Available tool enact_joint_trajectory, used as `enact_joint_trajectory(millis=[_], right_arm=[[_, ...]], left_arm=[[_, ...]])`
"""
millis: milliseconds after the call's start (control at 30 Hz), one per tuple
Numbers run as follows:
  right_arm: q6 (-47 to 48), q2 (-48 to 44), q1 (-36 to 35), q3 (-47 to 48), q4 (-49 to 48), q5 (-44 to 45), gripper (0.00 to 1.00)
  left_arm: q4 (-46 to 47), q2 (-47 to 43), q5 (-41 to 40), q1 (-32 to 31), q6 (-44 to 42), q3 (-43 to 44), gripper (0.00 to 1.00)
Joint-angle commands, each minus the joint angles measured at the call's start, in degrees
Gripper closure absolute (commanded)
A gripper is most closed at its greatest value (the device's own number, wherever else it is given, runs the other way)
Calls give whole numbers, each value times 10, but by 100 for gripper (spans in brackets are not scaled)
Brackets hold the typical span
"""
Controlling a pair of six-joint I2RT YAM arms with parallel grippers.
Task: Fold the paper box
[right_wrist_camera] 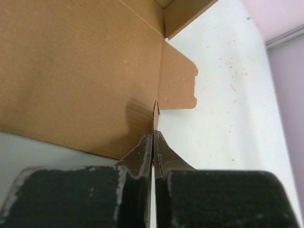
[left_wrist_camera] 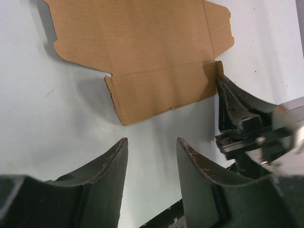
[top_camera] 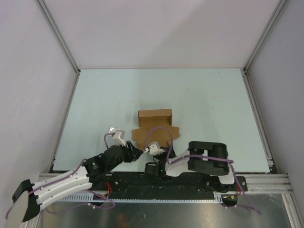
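At the near left of the worktop (top_camera: 95,109), the left pincer (left_wrist_camera: 152,145) is hovering with its jaws apart and nothing between them. It is pointing at the near flap of the paper box (left_wrist_camera: 142,42) without touching it.

In the middle, close to the worktop's near edge, the paper box is lying mostly flat and open. Its far end is already standing up as a wall, and its side tabs are spreading outward.

On the right, the right pincer (right_wrist_camera: 153,137) is pressing its jaws together on the near-right corner of that near flap. It is gripping the thin cardboard edge-on, just beside the small side tab (right_wrist_camera: 178,80).

The step in hand appears to be the raising of the near flap, and the task seems to be at an early stage, since only the far end is looking folded. The next move is probably calling for the right pincer to swing its pinched corner up and toward the far side along the crease. The left pincer would be coming in to hold the flat panel down, or to catch the flap's left end. Pulling at one corner alone is likely to be twisting or sliding so thin a sheet.
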State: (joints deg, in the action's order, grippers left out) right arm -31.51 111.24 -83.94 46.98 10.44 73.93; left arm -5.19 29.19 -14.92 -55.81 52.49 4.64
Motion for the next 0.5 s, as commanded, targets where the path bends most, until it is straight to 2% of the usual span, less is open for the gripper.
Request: enact_joint_trajectory(millis=[0,33,167,467], right_arm=[[-154,85,-19,50,176,-6,100],[-175,91,-23,56,212,3,100],[-234,89,-24,63,252,1,99],[-206,60,-29,63,202,-26,88]], left_arm=[[12,-4,-15,-4,1,-2,50],[11,-7,-16,-4,1,-2,50],[11,-14,-15,-3,2,-3,50],[12,-12,-12,-4,-4,6,50]])
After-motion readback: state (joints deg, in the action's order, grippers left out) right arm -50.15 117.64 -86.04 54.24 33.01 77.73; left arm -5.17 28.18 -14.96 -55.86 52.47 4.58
